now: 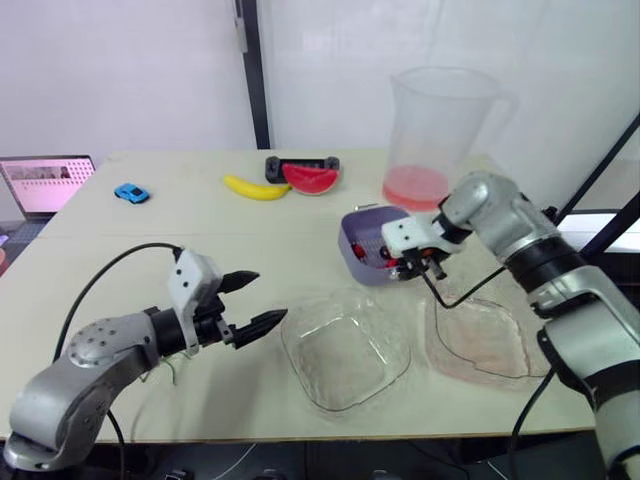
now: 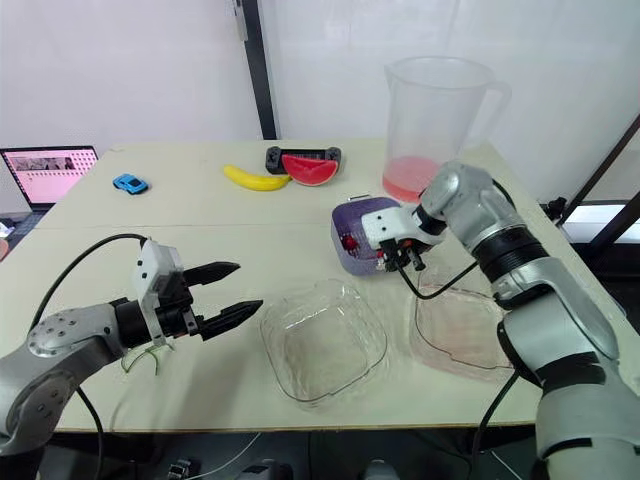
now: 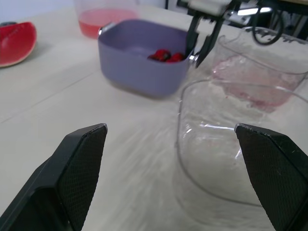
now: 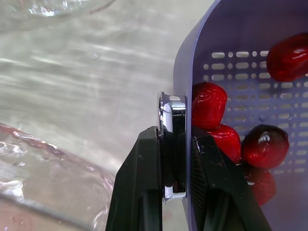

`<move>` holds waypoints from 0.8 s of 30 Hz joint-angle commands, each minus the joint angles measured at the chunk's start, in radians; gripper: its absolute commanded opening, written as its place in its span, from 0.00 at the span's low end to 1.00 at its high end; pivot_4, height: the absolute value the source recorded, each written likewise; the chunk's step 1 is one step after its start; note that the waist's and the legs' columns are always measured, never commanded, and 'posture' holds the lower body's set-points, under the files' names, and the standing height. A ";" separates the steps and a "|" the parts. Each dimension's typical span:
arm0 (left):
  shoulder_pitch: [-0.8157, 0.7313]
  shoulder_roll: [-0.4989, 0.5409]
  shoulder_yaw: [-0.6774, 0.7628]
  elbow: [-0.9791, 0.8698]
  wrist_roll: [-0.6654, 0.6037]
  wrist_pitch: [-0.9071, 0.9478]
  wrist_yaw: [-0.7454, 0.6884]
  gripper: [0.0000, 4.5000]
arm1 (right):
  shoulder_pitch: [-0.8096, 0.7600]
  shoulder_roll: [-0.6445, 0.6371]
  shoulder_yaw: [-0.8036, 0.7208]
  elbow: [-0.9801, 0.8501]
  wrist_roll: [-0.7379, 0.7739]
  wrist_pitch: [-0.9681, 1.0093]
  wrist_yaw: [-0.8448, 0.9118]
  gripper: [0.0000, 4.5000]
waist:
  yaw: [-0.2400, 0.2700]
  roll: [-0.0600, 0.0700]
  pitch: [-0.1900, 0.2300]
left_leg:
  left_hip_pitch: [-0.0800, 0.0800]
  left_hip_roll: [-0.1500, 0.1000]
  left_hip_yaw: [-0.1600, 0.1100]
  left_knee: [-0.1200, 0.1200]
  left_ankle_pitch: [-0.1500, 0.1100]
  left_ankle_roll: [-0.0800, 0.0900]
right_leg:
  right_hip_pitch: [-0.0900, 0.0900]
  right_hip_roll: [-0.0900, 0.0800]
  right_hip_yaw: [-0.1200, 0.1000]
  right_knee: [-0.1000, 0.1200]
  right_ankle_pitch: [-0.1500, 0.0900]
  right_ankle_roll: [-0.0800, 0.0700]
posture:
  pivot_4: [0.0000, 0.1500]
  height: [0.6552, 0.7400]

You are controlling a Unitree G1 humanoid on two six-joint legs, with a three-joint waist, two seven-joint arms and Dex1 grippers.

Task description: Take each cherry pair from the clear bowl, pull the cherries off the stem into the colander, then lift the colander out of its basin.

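Two right fingers (image 4: 139, 192) pinching chrome handle (image 4: 172, 144) of the colander (image 4: 240, 72), cherries (image 4: 208, 105) just inside, left fingers (image 3: 77, 168) wide apart

The pale beige surface (image 1: 200, 240) stands against a plain white wall (image 1: 120, 70), which a dark vertical post (image 1: 250, 70) divides. An open laptop (image 1: 45, 183) shows at the surface's left edge. Dark diagonal bars (image 1: 600, 170) cross the right side.

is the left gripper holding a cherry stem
No, the left gripper is open and nothing sits between its jaws.
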 commanded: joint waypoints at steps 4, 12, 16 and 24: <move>0.020 0.022 0.069 -0.058 -0.053 0.021 0.064 1.00 | -0.031 0.039 -0.028 0.100 -0.053 -0.046 -0.028 0.05 | -0.004 0.000 0.000 | 0.002 0.000 0.000 -0.001 0.000 0.000 | 0.001 0.001 0.000 0.001 0.000 -0.001 | 1.00 1.00; 0.009 0.017 0.083 -0.014 -0.081 -0.006 0.074 1.00 | -0.126 0.007 -0.151 0.066 0.031 0.026 0.055 0.82 | -0.002 0.000 0.000 | 0.004 0.000 0.000 -0.002 0.000 0.000 | 0.002 0.001 0.001 0.001 0.000 -0.001 | 1.00 1.00; -0.021 0.030 0.080 0.052 -0.038 -0.050 0.063 1.00 | -0.119 -0.077 -0.260 0.002 0.148 0.109 0.072 0.99 | 0.002 0.000 0.000 | 0.004 0.000 0.000 -0.002 0.000 -0.001 | 0.002 0.001 0.001 0.001 0.000 -0.001 | 1.00 1.00; -0.033 0.109 0.054 0.306 0.153 -0.213 -0.008 1.00 | 0.100 -0.249 -0.713 -0.022 0.429 0.141 -0.140 0.99 | 0.021 0.000 0.000 | 0.004 -0.001 0.002 -0.003 0.000 0.000 | 0.003 0.002 0.001 -0.001 0.001 -0.002 | 1.00 1.00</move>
